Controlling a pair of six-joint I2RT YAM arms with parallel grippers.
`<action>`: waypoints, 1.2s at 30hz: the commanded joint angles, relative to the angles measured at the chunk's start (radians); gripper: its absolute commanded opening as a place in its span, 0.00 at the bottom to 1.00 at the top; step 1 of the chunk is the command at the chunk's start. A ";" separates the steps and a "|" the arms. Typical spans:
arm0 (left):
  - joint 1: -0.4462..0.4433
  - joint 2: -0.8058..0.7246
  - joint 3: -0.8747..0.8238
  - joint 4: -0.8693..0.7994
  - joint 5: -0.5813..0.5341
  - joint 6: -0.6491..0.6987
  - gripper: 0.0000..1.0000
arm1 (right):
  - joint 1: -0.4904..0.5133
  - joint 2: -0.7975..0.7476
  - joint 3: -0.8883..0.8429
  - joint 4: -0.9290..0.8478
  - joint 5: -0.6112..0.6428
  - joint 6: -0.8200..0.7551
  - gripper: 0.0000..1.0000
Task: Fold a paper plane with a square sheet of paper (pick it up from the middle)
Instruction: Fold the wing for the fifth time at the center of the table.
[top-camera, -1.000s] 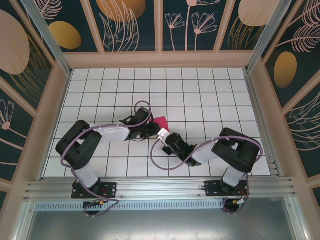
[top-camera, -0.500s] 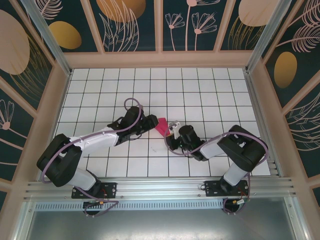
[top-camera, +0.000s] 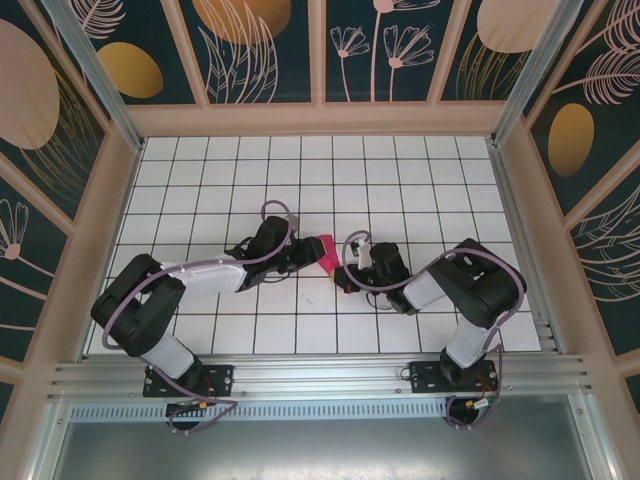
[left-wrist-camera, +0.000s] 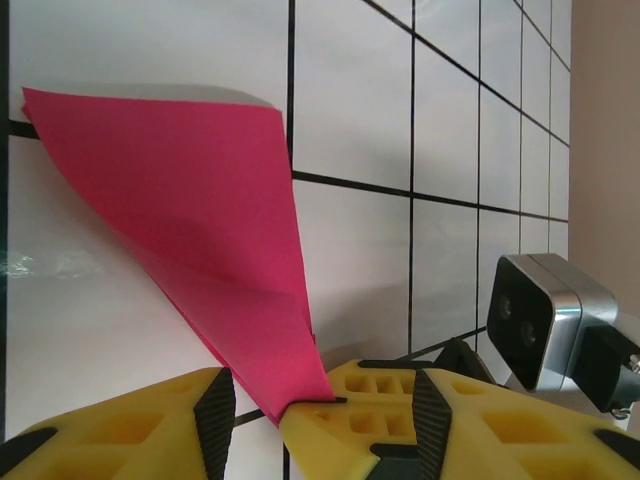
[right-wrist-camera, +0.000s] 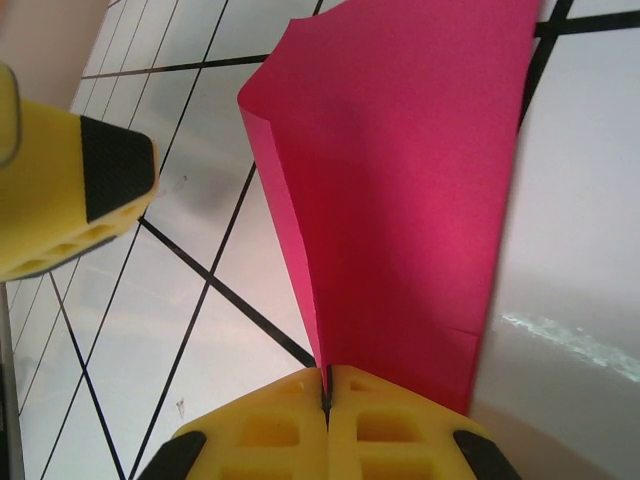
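right gripper (right-wrist-camera: 327, 385) is clamped shut on one tip of the folded pink paper sheet (right-wrist-camera: 400, 180) mid-table, left gripper (top-camera: 308, 252) sits half open right beside it, gripping nothing

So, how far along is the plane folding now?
Done: the paper is already creased into a narrow, pointed, layered shape. In hand: the right gripper pinches its narrow end; the left gripper stands open beside it. To do: probably the wing folds, though I cannot tell for sure.

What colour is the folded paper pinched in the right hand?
The paper is plain magenta-pink, no print; clearest in the right wrist view.
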 joint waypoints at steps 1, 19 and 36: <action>0.004 0.042 0.032 0.057 0.067 0.014 0.51 | -0.016 0.030 -0.020 0.052 -0.026 0.074 0.01; -0.003 0.218 0.119 0.140 0.133 -0.012 0.47 | -0.015 0.044 -0.025 0.036 -0.008 0.094 0.04; -0.003 0.270 0.153 0.098 0.129 0.040 0.45 | -0.015 -0.139 0.027 -0.284 -0.003 0.091 0.28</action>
